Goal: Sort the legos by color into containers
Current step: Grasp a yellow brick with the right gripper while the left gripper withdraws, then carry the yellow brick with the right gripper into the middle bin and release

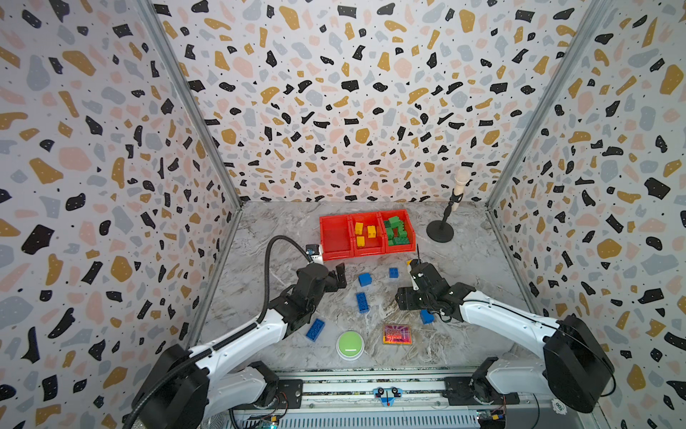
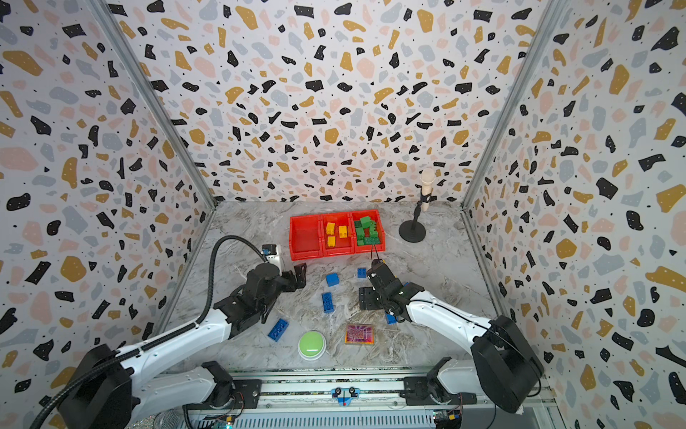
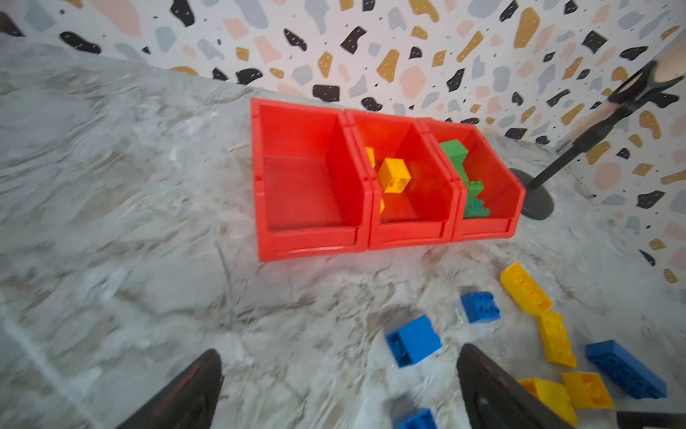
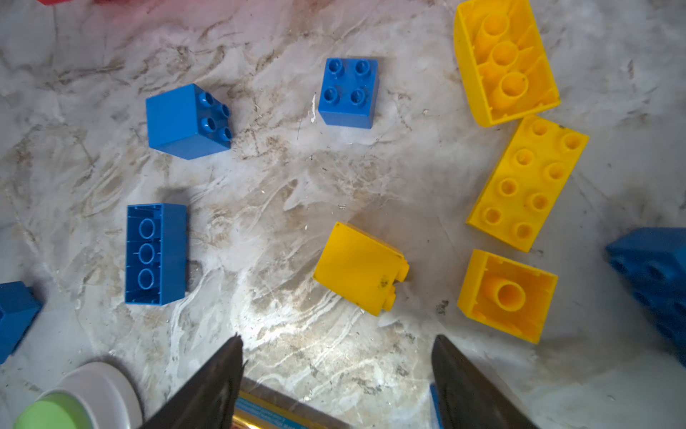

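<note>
Right now, toward the back of the grey marbled tabletop (image 1: 282, 230): three bright red open-topped plastic bins (image 1: 367, 253) joined in a row. In the middle bin, three small yellow studded bricks (image 1: 359, 227); in the rightmost, a heap of green studded bricks (image 1: 399, 230). Loose on the table in front of the bins: a square blue brick (image 1: 365, 279) tipped on its side, a second square blue brick (image 1: 394, 272) studs up, an oblong blue brick (image 1: 362, 302) between the two arms, another oblong blue brick (image 1: 315, 329) beside the left forearm, one more blue brick (image 1: 427, 316) partly hidden under the right arm. In the right wrist view, close together on the table: an upside-down oblong yellow brick (image 4: 506, 63), an oblong yellow brick with studs up (image 4: 527, 182), a square yellow brick on its side (image 4: 360, 267), an upside-down square yellow brick (image 4: 506, 295). Above the table, the right gripper (image 4: 337, 340), fingers apart, nothing between them, the side-lying yellow brick just ahead of the tips. Just in front of the leftmost bin, the left gripper (image 3: 339, 356), spread wide, pinching nothing. Near the front edge, a round green button with a white rim (image 1: 349, 345) and a shiny pink-orange rectangular card (image 1: 397, 333), side by side but apart.
</note>
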You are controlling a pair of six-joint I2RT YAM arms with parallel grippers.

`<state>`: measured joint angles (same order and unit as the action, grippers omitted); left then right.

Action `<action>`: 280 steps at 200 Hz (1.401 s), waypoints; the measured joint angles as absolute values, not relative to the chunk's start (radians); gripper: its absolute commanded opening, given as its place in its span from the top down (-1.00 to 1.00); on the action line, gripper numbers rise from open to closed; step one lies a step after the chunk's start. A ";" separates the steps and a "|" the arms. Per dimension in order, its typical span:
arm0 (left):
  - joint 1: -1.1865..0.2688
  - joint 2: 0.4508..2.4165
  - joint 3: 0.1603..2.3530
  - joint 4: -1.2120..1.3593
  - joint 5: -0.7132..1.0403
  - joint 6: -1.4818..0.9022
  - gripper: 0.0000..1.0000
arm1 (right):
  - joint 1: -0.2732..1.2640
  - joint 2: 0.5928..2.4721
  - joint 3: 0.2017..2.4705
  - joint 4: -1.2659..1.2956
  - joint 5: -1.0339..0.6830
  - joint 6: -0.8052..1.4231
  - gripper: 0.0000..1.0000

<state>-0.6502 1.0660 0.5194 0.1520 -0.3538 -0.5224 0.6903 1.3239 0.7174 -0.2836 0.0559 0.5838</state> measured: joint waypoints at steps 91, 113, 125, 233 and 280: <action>-0.650 0.797 0.373 0.074 -0.443 -0.574 -1.00 | 0.704 1.480 0.751 -0.257 0.115 0.627 -0.40; -0.650 0.775 0.366 0.052 -0.455 -0.577 -1.00 | 0.704 1.512 0.785 -0.247 0.128 0.627 -0.39; -0.650 0.760 0.365 0.044 -0.460 -0.577 -1.00 | 0.704 1.530 0.804 -0.241 0.131 0.626 -0.37; -0.650 0.692 0.349 -0.010 -0.515 -0.581 -1.00 | 0.706 1.658 0.908 -0.255 0.144 0.604 0.26; -0.650 0.696 0.349 -0.022 -0.510 -0.581 -1.00 | 0.698 1.657 1.044 -0.326 0.147 0.548 0.24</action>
<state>-0.6502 0.6956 0.3492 -0.0216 -0.5102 -0.5812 0.6983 1.6573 1.0443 -0.3264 0.1467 0.5480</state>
